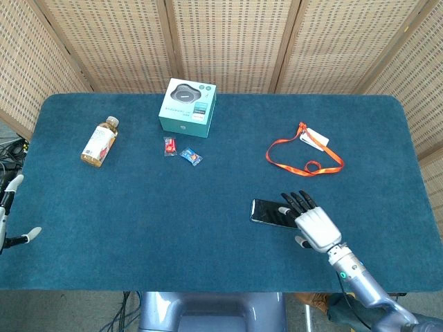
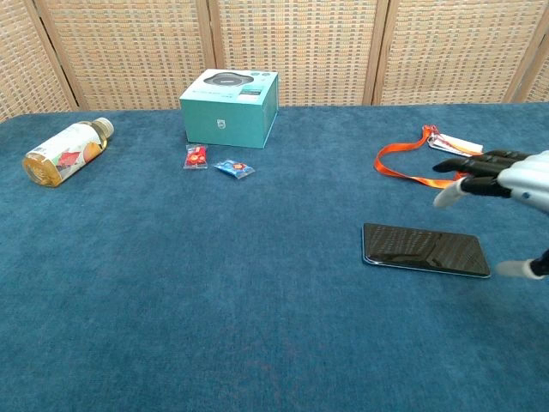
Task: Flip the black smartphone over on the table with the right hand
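Observation:
The black smartphone (image 1: pixel 270 212) (image 2: pixel 424 250) lies flat on the blue table, glossy face up, right of centre. My right hand (image 1: pixel 311 221) (image 2: pixel 510 180) hovers over the phone's right end with its fingers spread and holds nothing. In the chest view it hangs above the table, clear of the phone. My left hand (image 1: pixel 10 214) shows only as a few fingertips at the left edge of the head view, off the table, fingers apart.
An orange lanyard (image 1: pixel 302 155) (image 2: pixel 446 167) with a white tag lies behind the phone. A teal box (image 1: pixel 187 106) stands at the back, with two small sweets (image 1: pixel 181 151) before it. A drink bottle (image 1: pixel 100 141) lies on its side at the left.

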Tool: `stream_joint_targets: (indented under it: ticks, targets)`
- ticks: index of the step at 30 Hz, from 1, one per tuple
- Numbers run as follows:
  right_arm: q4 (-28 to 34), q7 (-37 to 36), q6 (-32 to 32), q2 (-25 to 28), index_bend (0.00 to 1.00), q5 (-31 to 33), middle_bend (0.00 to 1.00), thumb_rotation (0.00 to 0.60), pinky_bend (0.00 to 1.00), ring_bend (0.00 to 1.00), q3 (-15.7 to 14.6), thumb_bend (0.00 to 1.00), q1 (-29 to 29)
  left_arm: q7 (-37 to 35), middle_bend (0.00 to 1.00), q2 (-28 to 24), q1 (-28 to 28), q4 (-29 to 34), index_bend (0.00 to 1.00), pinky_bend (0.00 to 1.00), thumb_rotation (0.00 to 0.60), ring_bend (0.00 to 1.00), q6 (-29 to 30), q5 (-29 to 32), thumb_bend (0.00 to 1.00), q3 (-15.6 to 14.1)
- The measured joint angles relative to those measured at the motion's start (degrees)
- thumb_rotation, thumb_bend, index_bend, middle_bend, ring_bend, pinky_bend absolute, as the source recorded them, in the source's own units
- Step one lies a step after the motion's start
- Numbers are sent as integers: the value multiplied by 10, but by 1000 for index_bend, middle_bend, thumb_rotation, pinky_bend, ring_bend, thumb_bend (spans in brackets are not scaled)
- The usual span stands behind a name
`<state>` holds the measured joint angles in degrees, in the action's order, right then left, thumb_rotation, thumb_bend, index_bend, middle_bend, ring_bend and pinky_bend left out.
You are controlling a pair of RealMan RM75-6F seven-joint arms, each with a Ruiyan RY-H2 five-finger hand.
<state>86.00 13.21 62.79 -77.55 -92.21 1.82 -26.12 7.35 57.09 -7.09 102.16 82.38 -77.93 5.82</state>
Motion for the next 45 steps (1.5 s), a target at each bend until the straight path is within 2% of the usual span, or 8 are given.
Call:
stream_joint_targets:
  ticks: [4, 11, 22, 34, 38, 41, 45]
  targets:
    - [-7, 46, -35, -35, 260, 16, 0, 600, 0, 0, 7, 401, -26, 5, 0, 3, -4, -3, 0, 0, 600, 0, -9, 12, 0, 3]
    - [-27, 91, -58, -73, 260, 48, 0, 600, 0, 0, 20, 401, -45, 10, 0, 6, -9, -6, 0, 0, 600, 0, -18, 27, 0, 5]
    - [-83, 125, -75, -121, 262, 90, 0, 600, 0, 0, 28, 405, -60, 10, 0, 7, -13, -8, 0, 0, 600, 0, -26, 32, 0, 5]
    - [-117, 137, -75, -149, 263, 113, 0, 600, 0, 0, 29, 408, -67, 5, 0, 6, -13, -9, 0, 0, 600, 0, -24, 33, 0, 5]
    - [-135, 140, -72, -156, 278, 115, 0, 600, 0, 0, 29, 485, -69, 4, 0, 6, -13, -10, 0, 0, 600, 0, -24, 33, 0, 5]
    - [-149, 142, -69, -161, 311, 116, 0, 600, 0, 0, 30, 639, -70, 4, 0, 5, -12, -9, 0, 0, 600, 0, -23, 31, 0, 4]
    - [-174, 138, -61, -169, 327, 116, 6, 600, 0, 0, 33, 764, -71, 3, 0, 5, -12, -9, 0, 0, 600, 0, -21, 30, 0, 3]
